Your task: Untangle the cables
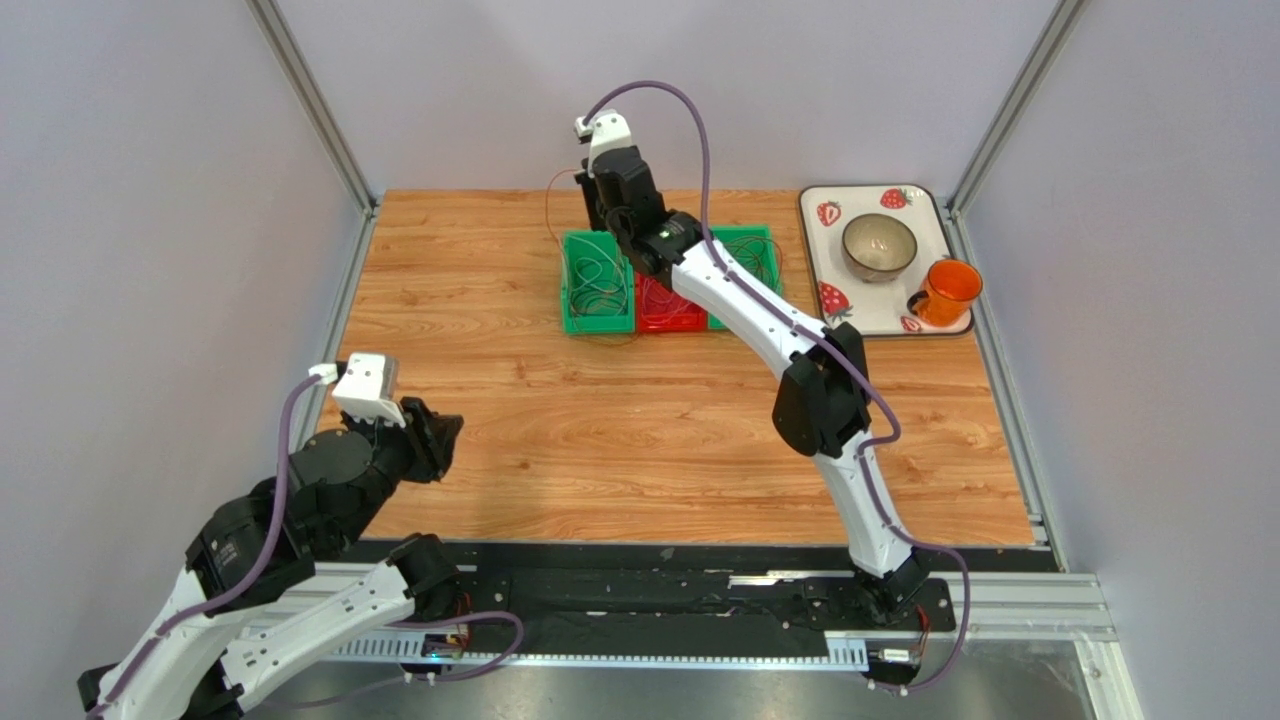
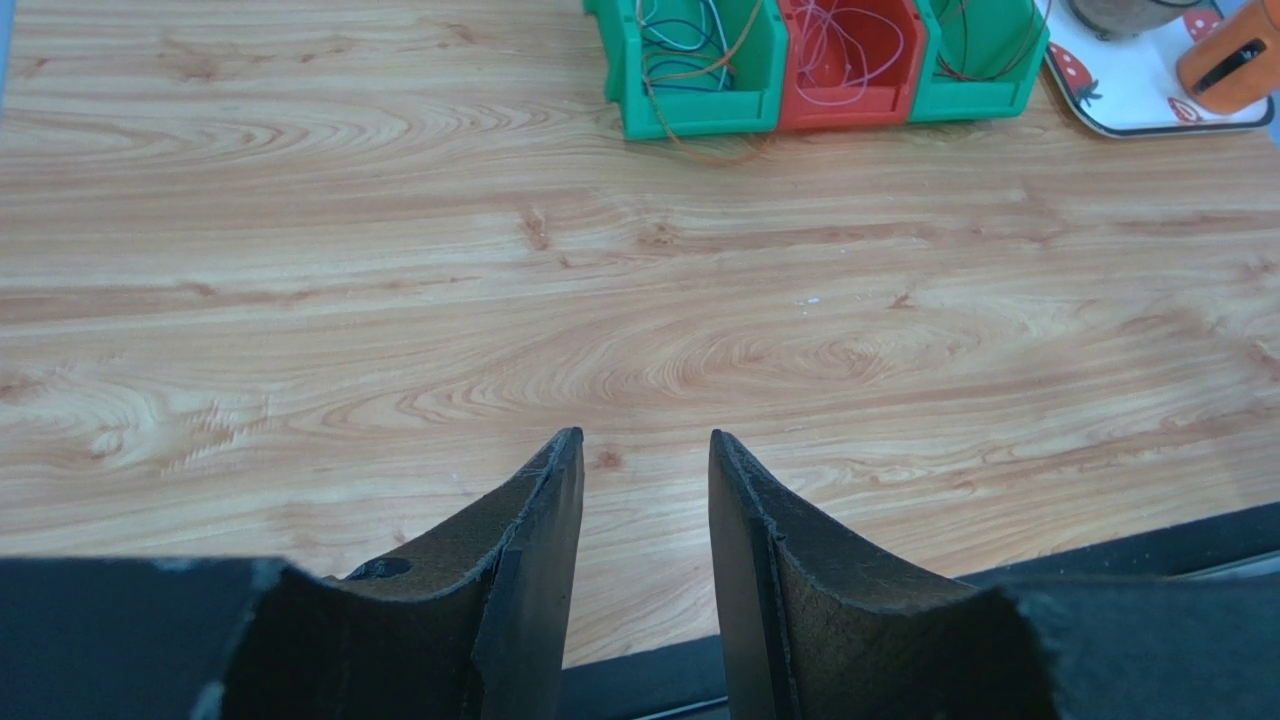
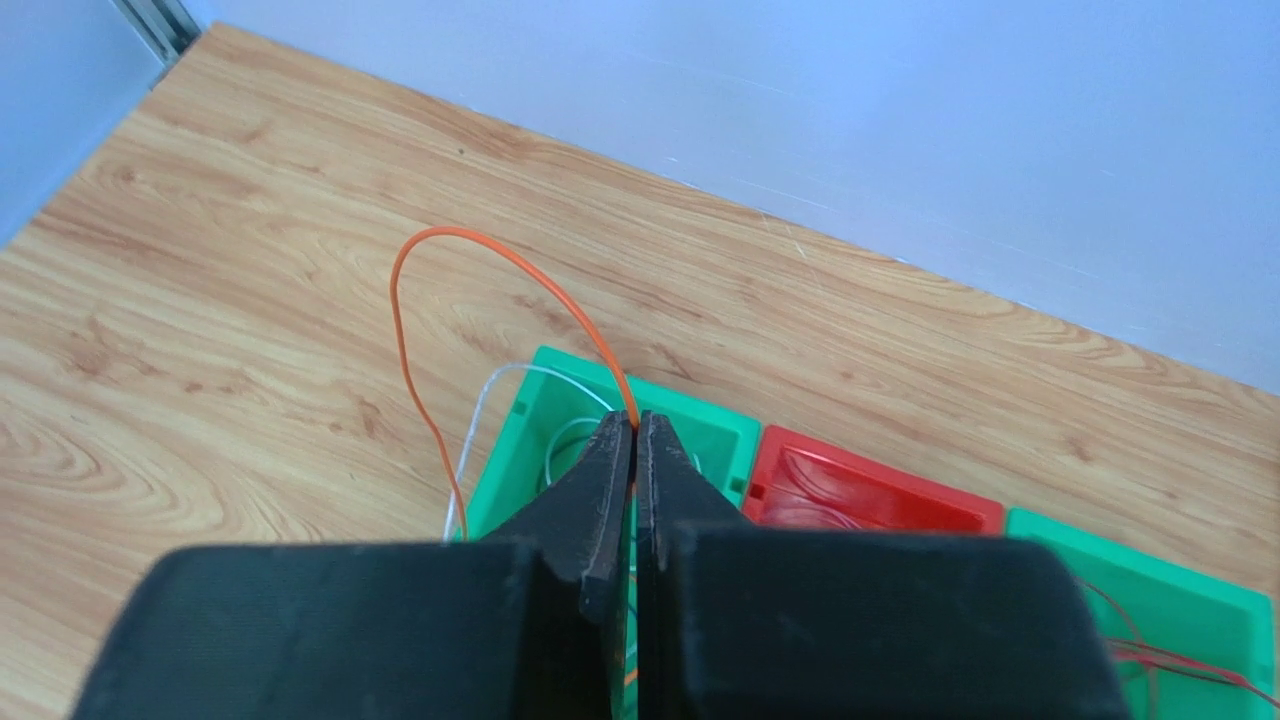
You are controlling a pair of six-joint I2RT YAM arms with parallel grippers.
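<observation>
Right pincer (image 3: 636, 426) pinches orange cable (image 3: 446, 231) above green bin (image 3: 706, 425).

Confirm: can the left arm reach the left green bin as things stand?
Probably yes. Bare table lies between the left gripper, jaws open, and the left green bin. But the right gripper is above that bin, shut on an orange cable, so the arms could crowd each other there.

Cables (image 2: 688, 42): thin, loosely coiled, in green and red bins (image 2: 706, 113); orange cable (image 3: 446, 231) arched upward, pinched in right jaws.
</observation>
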